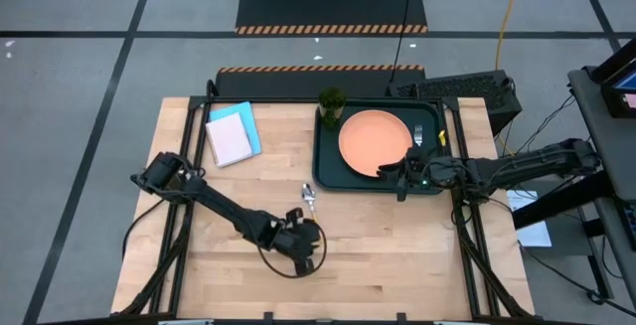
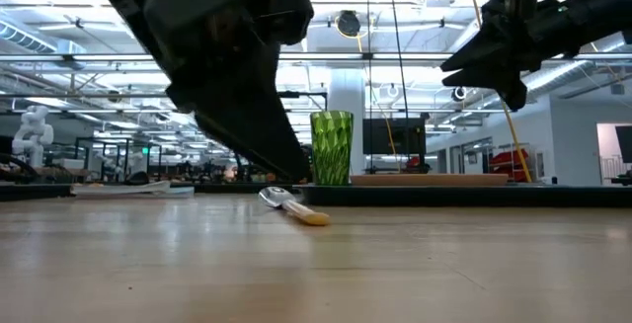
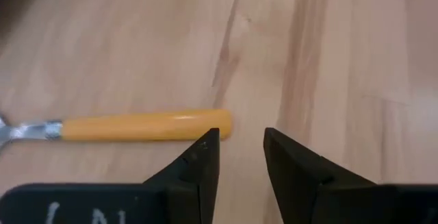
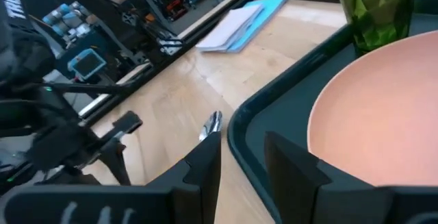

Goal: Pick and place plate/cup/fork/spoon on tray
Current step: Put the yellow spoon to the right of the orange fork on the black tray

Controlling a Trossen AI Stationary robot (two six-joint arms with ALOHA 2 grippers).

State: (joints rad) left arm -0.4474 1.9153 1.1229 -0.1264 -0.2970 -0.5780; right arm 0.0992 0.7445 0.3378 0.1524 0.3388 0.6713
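Note:
The spoon lies flat on the bare table, and its orange handle shows in the left wrist view. My left gripper is open, low over the table right at the handle's free end; I cannot tell whether it touches the handle. The salmon plate, the fork and the green cup rest on the dark tray. My right gripper is open and empty, raised over the tray's near rim beside the plate.
A light blue-and-white notepad lies at the table's far left, to the left of the tray. A black cable loops from my left arm at its gripper. Bare wood lies between the spoon and the tray's near left corner.

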